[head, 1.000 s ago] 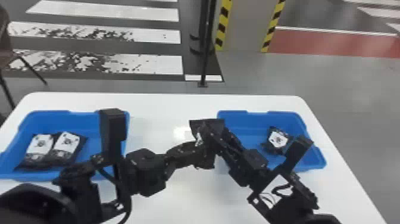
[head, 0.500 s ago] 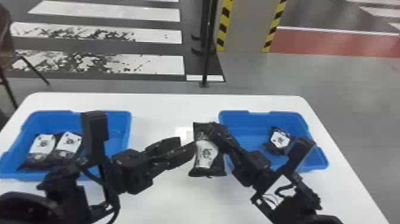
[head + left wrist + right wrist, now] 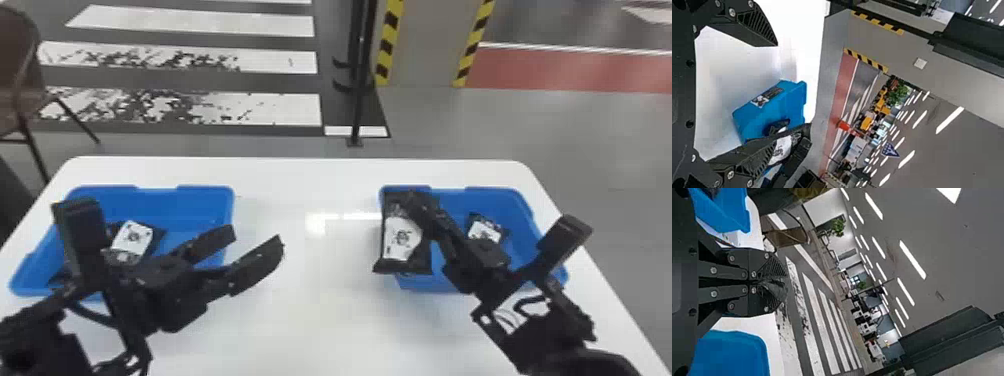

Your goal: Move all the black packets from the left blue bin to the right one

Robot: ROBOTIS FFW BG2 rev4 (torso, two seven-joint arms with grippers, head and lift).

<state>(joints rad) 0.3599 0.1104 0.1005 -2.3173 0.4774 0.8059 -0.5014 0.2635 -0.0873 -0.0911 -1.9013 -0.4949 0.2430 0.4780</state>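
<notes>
one white table (image 3: 310, 320) with two blue bins on it, well apart: the left bin (image 3: 200, 200) and the right bin (image 3: 495, 200). the left arm (image 3: 30, 345) crosses the near part of the left bin. its gripper, the left gripper (image 3: 256, 239), has its fingers spread, nothing between them, pointing to the gap between the bins. the right gripper (image 3: 412, 200) is pressed together on the top end of a black packet.

that held packet (image 3: 400, 245) hangs with its white label showing, over the left edge of the right bin; how high it is, i cannot tell. inside the right bin lies a loose packet (image 3: 485, 231). in the left bin a waiting packet (image 3: 132, 240) lies label up — a dark patch (image 3: 60, 276) beside it, partly behind the left arm, may be one more.

the packets look light and soft, with thin, shiny skins that may slip or crumple. the top edge is a fair place to pinch; the lower end is then likely to swing or catch on the rim, so it should clear that before a gentle drop. for one lying flat, a side edge or a pinched fold — not a hard press down — seems best.
</notes>
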